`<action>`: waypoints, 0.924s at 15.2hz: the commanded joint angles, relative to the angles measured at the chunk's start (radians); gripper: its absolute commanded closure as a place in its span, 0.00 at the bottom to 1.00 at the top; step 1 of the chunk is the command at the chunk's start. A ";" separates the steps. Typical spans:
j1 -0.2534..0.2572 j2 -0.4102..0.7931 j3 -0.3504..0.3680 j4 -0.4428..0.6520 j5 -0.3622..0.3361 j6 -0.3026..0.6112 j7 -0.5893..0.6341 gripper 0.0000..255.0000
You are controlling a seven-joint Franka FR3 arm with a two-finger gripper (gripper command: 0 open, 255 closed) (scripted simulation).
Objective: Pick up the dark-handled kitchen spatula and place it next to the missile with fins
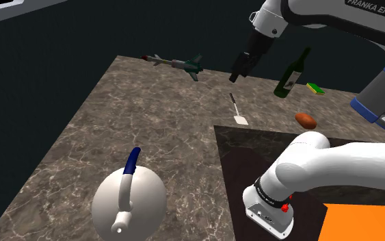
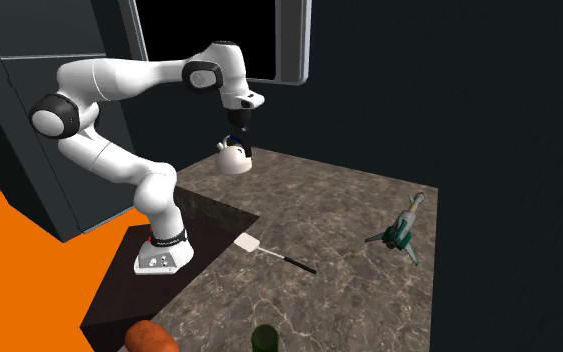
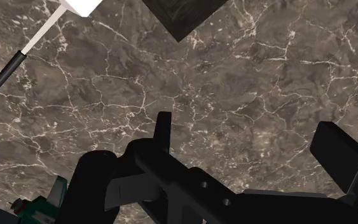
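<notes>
Lying flat on the marbled counter (image 1: 115, 123), the spatula (image 1: 237, 109) is untouched, below the gripper (image 1: 239, 74) and off to one side, its pale blade end nearer the hand. The black fingers stand wide apart, nothing between them. The finned missile (image 1: 177, 64) also sits below the hand, well apart from the spatula. All's left: descend, grasp, carry, set down.

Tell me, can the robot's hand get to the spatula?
Probably yes. The open gripper hangs above the table, the spatula lies a little aside of it, and nothing stands between them.
</notes>
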 commanded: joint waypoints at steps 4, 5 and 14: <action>-0.043 0.048 -0.014 -0.039 -0.019 0.081 0.041 0.00; -0.057 0.065 -0.019 -0.050 -0.026 0.108 0.054 0.00; -0.185 0.244 -0.071 -0.124 -0.082 0.344 0.182 0.00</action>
